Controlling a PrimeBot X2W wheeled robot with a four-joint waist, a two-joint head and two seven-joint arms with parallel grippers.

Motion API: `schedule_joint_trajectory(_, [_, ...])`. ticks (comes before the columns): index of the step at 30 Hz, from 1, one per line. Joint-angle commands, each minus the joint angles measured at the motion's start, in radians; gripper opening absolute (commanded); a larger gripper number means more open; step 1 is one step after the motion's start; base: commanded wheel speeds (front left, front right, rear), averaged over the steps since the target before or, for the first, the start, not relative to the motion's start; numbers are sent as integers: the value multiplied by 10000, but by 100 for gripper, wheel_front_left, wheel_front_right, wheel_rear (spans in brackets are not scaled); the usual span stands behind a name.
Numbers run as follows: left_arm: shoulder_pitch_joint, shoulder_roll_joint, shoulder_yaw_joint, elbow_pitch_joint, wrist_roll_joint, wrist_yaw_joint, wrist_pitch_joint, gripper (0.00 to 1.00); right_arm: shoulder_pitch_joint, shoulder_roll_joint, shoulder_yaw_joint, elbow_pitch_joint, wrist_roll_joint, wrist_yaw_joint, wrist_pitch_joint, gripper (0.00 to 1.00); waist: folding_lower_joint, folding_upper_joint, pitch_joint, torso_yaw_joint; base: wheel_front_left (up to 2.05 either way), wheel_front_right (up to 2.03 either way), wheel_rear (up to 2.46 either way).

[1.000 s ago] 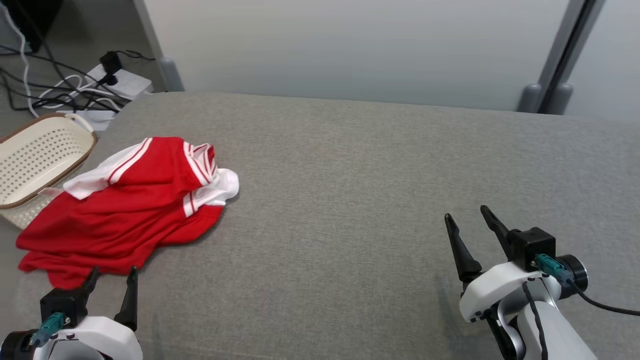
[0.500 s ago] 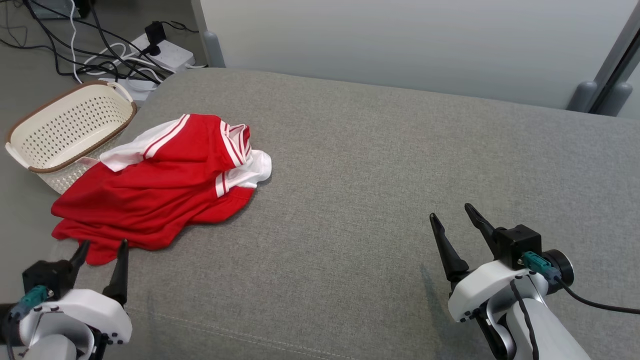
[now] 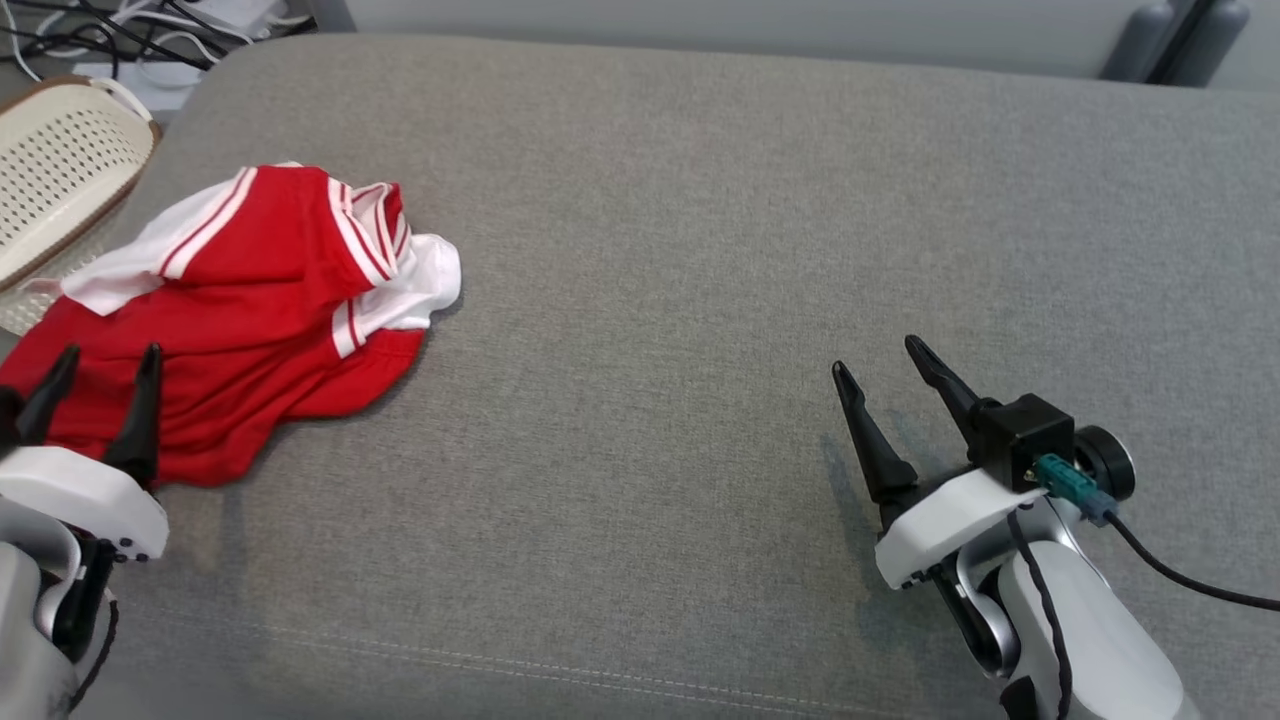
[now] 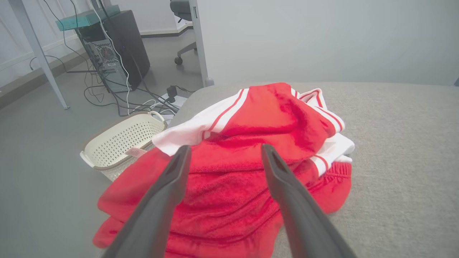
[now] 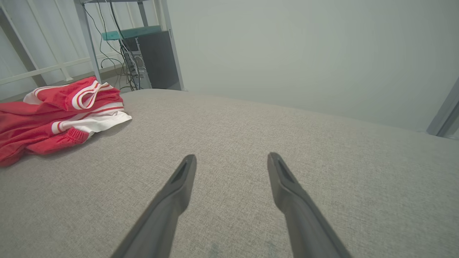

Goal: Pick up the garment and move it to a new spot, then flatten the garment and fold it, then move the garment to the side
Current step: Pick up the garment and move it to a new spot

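The red garment point(image 3: 230, 330), trimmed with white panels and red-and-white stripes, is lying crumpled in a loose heap near the left end of the grey upholstered cushion point(image 3: 700, 250), with its far white part bunching up toward the cushion's middle. The left gripper point(image 3: 107, 355) is hovering at the garment's near edge, its two dark fingers point(image 4: 168, 193) standing wide apart, holding nothing and pointing across the red cloth; whether the tips are touching the fabric I cannot tell. A cream perforated basket point(image 3: 60, 170) with a brown rim is sitting just past the cushion's left side, close beside the garment. The right gripper point(image 3: 875, 356) is hanging well apart from the garment, over bare cushion toward the right, and its fingers point(image 5: 179, 186) are likewise spreading wide and gripping nothing. Beyond the cushion, cables point(image 4: 107, 96) are trailing over the floor beside a dark computer tower point(image 4: 122, 50), and a pale wall panel point(image 4: 322, 39) is rising behind the cushion's far edge.
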Motion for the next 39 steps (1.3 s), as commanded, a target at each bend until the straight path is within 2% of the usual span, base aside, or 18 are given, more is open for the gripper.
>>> schedule_joint_trajectory(1, [-574, 688, 190, -71, -259, 4, -128, 100, -293, 70, 229, -457, -118, 14, -134, 100, 0, 0, 584, -398, 0, 0, 0])
schedule_joint_trajectory(10, [-1061, 1512, -365, 312, -1796, 4, -128, 100, -550, 70, 822, -1790, -349, 14, -134, 100, 0, 0, 1658, -1160, 0, 0, 0])
schedule_joint_trajectory(20, [-1069, 1902, -536, 653, -2637, 4, -128, 100, -346, 70, 945, -2751, -282, 14, -134, 100, 0, 0, 2137, -1669, 0, 0, 0])
schedule_joint_trajectory(30, [-1219, 1948, -523, 1118, -3073, 4, -128, 100, -208, 70, 864, -2991, -376, 14, -134, 100, 0, 0, 2347, -1860, 0, 0, 0])
schedule_joint_trajectory(31, [-1221, 1931, -577, 1162, -3119, 4, -128, 56, -190, 70, 854, -2997, -374, 14, -134, 100, 0, 0, 2344, -1874, 0, 0, 0])
schedule_joint_trajectory(32, [-1238, 1937, -608, 1188, -3139, 4, -128, 4, -174, 70, 844, -3000, -377, 14, -134, 100, 0, 0, 2347, -1887, 0, 0, 0])
schedule_joint_trajectory(33, [-1258, 1945, -631, 1199, -3156, 4, -128, 0, -165, 70, 830, -3004, -379, 14, -134, 100, 0, 0, 2356, -1894, 0, 0, 0])
schedule_joint_trajectory(39, [-1386, 2008, -331, 885, -2898, 4, -128, 0, -145, 70, 718, -3007, -385, 14, -134, 100, 0, 0, 2334, -1881, 0, 0, 0])
